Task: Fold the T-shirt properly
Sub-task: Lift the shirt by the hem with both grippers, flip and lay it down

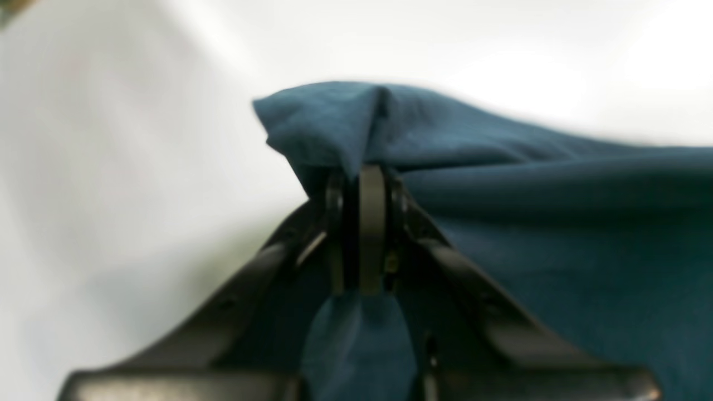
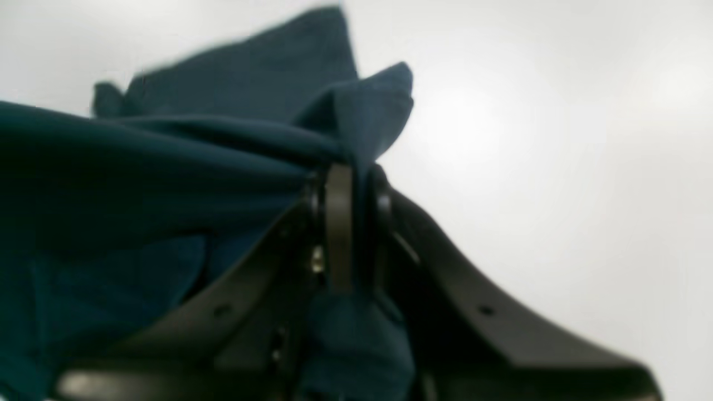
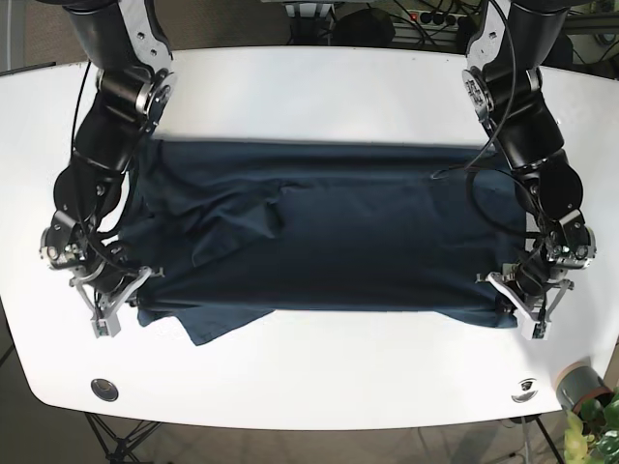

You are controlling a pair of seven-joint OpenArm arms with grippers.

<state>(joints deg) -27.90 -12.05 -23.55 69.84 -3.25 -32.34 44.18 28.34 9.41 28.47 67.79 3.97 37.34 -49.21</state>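
Two grippers are pinching the dark teal T-shirt [image 3: 319, 242] at its near corners, one at each end of the edge closest to the base camera. The left gripper [image 1: 365, 184] is clamped tight on a bunched corner of cloth, with fabric sticking out above and below the closed jaws; the right gripper [image 2: 348, 178] is doing the same at the opposite end, its jaws pressed together on a peak of fabric. The shirt is stretched wide between the grippers, its near edge held up well above the white table [image 3: 319, 82], with wrinkles and a loose flap on the right arm's side.

Judging by the way it is draping and puckering at each pinch, the garment is light, soft and limp: it is likely going to sag between the two holds and drag on the tabletop if lifted unevenly. Corner and hem points look like the sensible places to grip, since thin single layers could slip free.

No containers are taking part in the task; a small grey pot [image 3: 578, 389] with a plant is standing at the table's near corner, its contents unclear.
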